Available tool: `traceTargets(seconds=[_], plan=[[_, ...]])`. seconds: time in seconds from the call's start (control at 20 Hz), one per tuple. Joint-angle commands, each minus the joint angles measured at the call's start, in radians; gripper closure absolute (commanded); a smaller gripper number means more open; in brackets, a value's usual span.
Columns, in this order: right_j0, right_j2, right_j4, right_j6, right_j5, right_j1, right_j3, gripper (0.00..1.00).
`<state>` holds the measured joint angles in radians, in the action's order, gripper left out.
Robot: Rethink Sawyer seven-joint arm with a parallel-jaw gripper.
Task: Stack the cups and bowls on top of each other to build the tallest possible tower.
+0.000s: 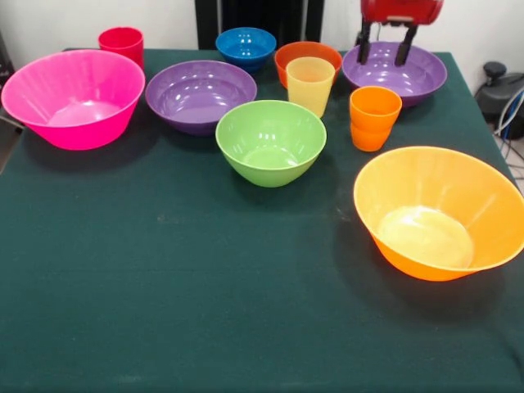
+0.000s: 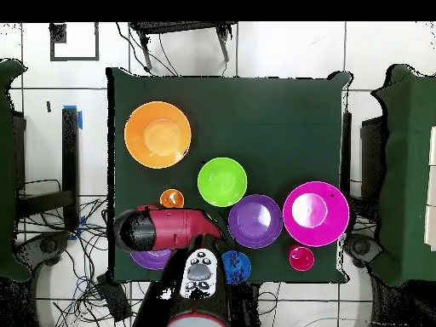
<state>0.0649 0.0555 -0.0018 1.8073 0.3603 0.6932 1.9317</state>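
Observation:
My gripper (image 1: pixel 384 46) hangs at the far right, open and empty, its two black fingers (image 1: pixel 363 42) spread just over the right purple bowl (image 1: pixel 395 75). In front of that bowl stand the orange cup (image 1: pixel 374 117) and the pale yellow cup (image 1: pixel 310 84). The small orange-red bowl (image 1: pixel 307 54) sits behind the yellow cup. The blue bowl (image 1: pixel 246 46), red cup (image 1: pixel 121 42), second purple bowl (image 1: pixel 201 95), pink bowl (image 1: pixel 74 98), green bowl (image 1: pixel 270 141) and big orange bowl (image 1: pixel 438 213) all stand apart, upright, nothing stacked.
In the overhead view the red arm (image 2: pixel 162 228) covers the yellow cup and the orange-red bowl and most of one purple bowl (image 2: pixel 153 258). The dark green tablecloth (image 1: pixel 180 311) covers the table. Chairs and cables surround the table.

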Motion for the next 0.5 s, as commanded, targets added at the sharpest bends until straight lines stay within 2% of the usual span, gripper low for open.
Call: traceTargets(seconds=[0.05,0.3,0.5], plan=[[0.002,-0.024,-0.005,0.123,-0.004,-0.096,-0.117,0.00],[-0.010,-0.030,-0.008,0.079,0.072,-0.121,-0.224,0.00],[-0.037,-0.054,-0.013,0.045,0.092,-0.144,-0.265,0.00]])
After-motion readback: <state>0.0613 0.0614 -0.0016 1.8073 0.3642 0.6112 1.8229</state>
